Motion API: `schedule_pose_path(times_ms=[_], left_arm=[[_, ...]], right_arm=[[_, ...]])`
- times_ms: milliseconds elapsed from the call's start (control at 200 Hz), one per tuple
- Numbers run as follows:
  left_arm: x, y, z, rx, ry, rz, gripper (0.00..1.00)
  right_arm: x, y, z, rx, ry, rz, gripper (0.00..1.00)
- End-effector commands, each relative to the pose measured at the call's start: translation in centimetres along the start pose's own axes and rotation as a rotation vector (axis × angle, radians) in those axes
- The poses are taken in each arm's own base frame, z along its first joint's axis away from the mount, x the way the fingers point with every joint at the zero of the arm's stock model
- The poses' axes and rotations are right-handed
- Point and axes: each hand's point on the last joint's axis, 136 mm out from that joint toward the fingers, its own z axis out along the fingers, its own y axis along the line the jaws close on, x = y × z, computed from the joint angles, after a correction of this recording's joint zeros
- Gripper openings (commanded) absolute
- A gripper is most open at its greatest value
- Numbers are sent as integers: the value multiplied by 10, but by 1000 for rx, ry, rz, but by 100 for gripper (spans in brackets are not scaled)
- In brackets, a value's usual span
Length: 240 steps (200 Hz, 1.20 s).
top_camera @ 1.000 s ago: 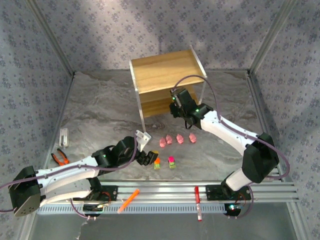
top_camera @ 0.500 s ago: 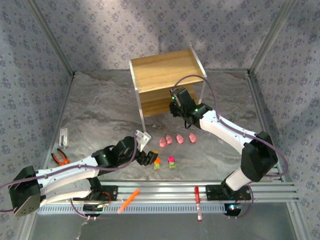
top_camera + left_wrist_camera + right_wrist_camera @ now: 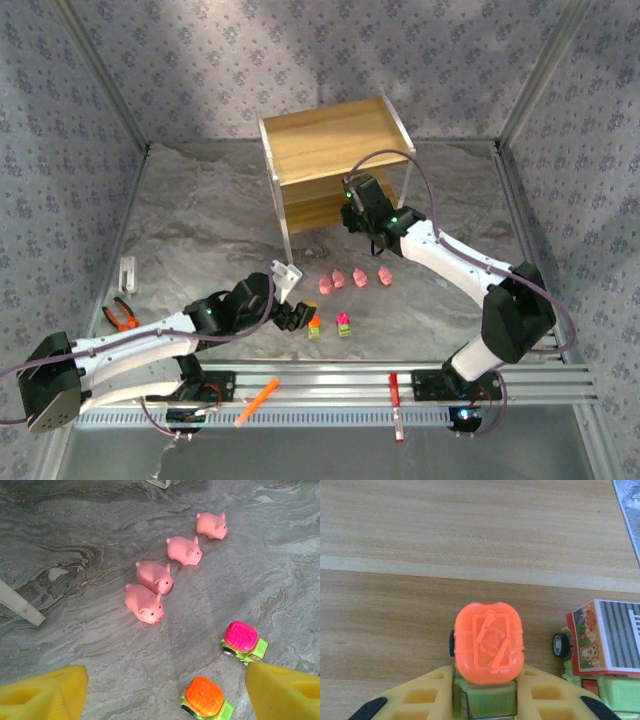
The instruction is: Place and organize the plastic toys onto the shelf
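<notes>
An orange-topped green plastic toy car (image 3: 489,650) sits on the lower light-wood board of the white-framed shelf (image 3: 335,140). It is wedged between the yellow fingers of the right pincer (image 3: 487,700), which clasp its green body in a narrow grip. A green toy truck with a striped sticker roof (image 3: 607,640) stands just beside it. Over the grey marbled counter (image 3: 75,540), the left pincer (image 3: 162,690) hangs wide and empty near four glossy pink pigs (image 3: 155,576) and two more dome-capped cars (image 3: 242,639).

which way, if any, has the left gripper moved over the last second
No. The left gripper holds the same spot, left of the magenta-topped toy and below the white bracket in the top view.
</notes>
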Motion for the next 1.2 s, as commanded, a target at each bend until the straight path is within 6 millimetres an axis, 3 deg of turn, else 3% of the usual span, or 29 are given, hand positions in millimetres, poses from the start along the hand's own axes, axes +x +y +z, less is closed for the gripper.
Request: schedule_pose_path(times_ms=[0,1194], left_arm=[[0,0,-3,-6,-7,12,82],[0,1,-2,-11,-4,14,82]], right_arm=[[19,-11,13,44,51,-10,29],[14,-18,-9,44,21,-9,46]])
